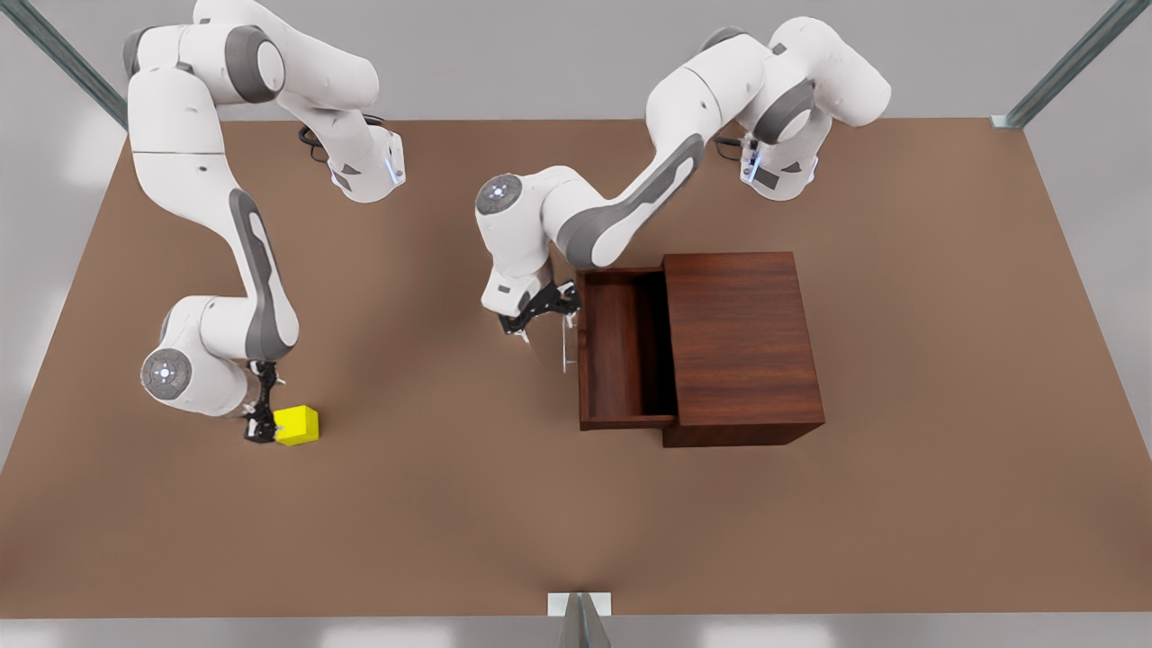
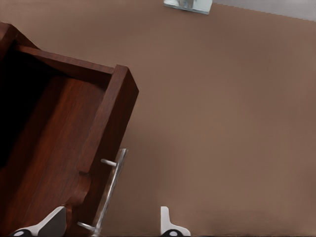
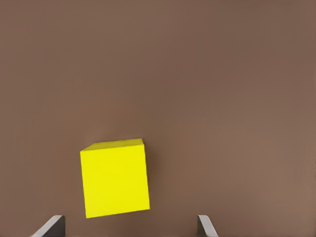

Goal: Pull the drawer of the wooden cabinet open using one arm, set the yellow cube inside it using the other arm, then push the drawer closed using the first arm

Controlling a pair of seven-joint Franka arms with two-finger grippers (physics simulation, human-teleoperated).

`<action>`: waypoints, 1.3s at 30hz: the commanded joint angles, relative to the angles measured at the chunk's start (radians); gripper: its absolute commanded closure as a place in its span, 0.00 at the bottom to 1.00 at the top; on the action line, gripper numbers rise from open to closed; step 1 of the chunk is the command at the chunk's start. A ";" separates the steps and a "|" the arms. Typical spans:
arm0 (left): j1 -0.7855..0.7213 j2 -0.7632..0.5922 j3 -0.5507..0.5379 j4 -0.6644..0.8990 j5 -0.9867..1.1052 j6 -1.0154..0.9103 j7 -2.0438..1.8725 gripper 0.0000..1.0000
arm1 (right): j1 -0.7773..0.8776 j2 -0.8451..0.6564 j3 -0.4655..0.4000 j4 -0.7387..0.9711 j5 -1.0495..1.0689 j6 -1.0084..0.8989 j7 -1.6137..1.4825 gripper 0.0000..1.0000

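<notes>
The wooden cabinet (image 1: 742, 346) stands right of the table's middle in the front view. Its drawer (image 1: 621, 346) is pulled out toward the front view's left and has nothing inside. My left gripper (image 1: 544, 310) is at the drawer front, open, its fingers (image 2: 54, 222) on either side of the silver bar handle (image 2: 111, 190) without closing on it. The yellow cube (image 1: 297, 425) rests on the table at the front view's left. My right gripper (image 1: 261, 423) is right beside it, open. In the right wrist view the cube (image 3: 114, 178) sits just ahead of the spread fingertips (image 3: 205, 226), apart from both.
The brown table (image 1: 450, 504) stretches between the cube and the drawer. A metal bracket (image 1: 580, 605) sits at the table's near edge and metal struts (image 1: 1071, 63) run off the far corners. Both arms' upper links hang over the far half.
</notes>
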 commanded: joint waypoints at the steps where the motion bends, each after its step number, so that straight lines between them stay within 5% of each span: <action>1: 0.007 -0.065 -0.004 0.001 -0.027 -0.216 -0.041 0.00 | -0.004 -0.017 0.000 -0.044 0.000 0.141 -0.001 0.00; 3: 0.113 -0.160 -0.005 -0.007 -0.085 -0.381 0.173 0.00 | -0.006 -0.024 0.000 -0.096 0.001 0.211 0.001 0.00; 7: 0.727 -0.352 -0.001 -0.171 -0.370 -0.489 1.125 0.00 | -0.003 -0.008 0.002 -0.117 0.000 0.277 0.002 0.00; 8: 0.787 -0.441 0.001 -0.347 -0.370 -0.319 1.192 0.00 | -0.004 0.007 0.002 -0.110 -0.005 0.279 -0.002 0.00; 9: 0.790 -0.646 0.024 -0.738 -0.362 0.037 1.238 0.00 | -0.004 0.010 0.002 -0.102 -0.009 0.279 -0.005 0.00; 10: 0.790 -0.680 0.038 -0.829 -0.361 0.117 1.234 0.00 | -0.003 0.012 0.002 -0.094 -0.009 0.279 -0.005 0.00; 13: 0.791 -0.581 0.041 -0.616 -0.376 0.024 1.234 0.00 | 0.002 0.030 0.009 -0.076 -0.009 0.277 -0.007 0.00; 15: 0.886 -0.537 0.042 -0.528 -0.577 -0.029 1.404 0.00 | 0.002 0.048 0.011 -0.070 -0.019 0.280 -0.007 0.00; 16: 0.902 -0.539 0.060 -0.478 -0.478 -0.055 1.386 0.00 | 0.000 0.056 0.011 -0.070 -0.049 0.280 -0.002 0.00; 18: 0.828 -0.545 0.042 -0.499 -0.290 -0.118 1.396 0.00 | -0.001 0.068 0.011 -0.070 -0.055 0.283 -0.004 0.00; 39: 0.828 -0.536 0.044 -0.501 -0.281 -0.098 1.393 0.00 | -0.012 0.183 0.011 -0.010 -0.175 0.303 0.001 0.00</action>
